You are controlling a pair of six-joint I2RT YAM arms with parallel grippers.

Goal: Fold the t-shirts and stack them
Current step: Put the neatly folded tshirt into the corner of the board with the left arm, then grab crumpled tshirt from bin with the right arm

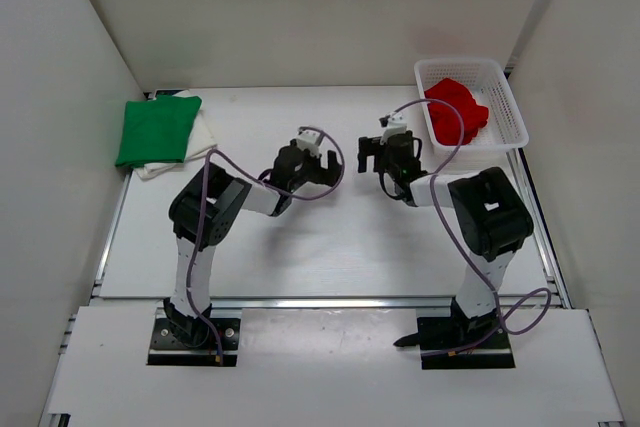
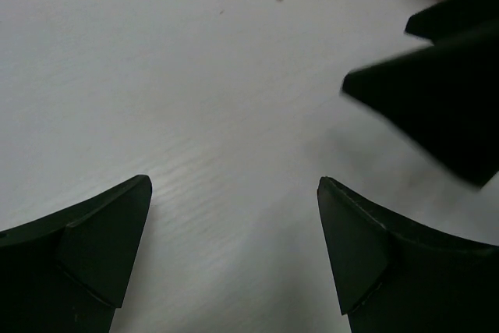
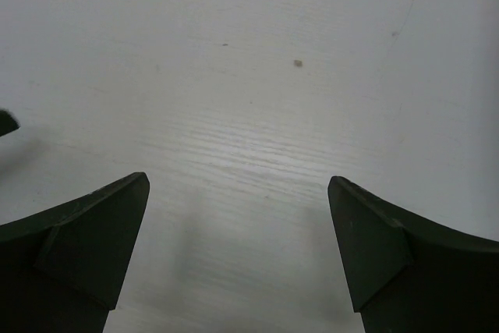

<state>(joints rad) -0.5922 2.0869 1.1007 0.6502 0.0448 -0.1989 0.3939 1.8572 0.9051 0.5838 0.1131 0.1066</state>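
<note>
A folded bright green cloth t-shirt (image 1: 157, 130) lies on top of a white cloth t-shirt (image 1: 203, 135) at the far left corner of the white table (image 1: 330, 247). The white one shows only as a strip along the green one's right and near edges. A crumpled red cloth t-shirt (image 1: 458, 107) sits inside a white plastic mesh basket (image 1: 470, 65) at the far right corner of the table. Both arms reach in over the middle of the table, well apart from all three shirts. The left gripper (image 1: 322, 163) and the right gripper (image 1: 372, 155) are near each other, with bare table between them. Each wrist view shows its own two dark fingers spread wide, with nothing but bare tabletop between them, so both pincers are wide and hold nothing. In the left wrist view a dark part of the right gripper juts in from the right, and a corner of the basket with red behind its mesh shows at the top right.
</note>
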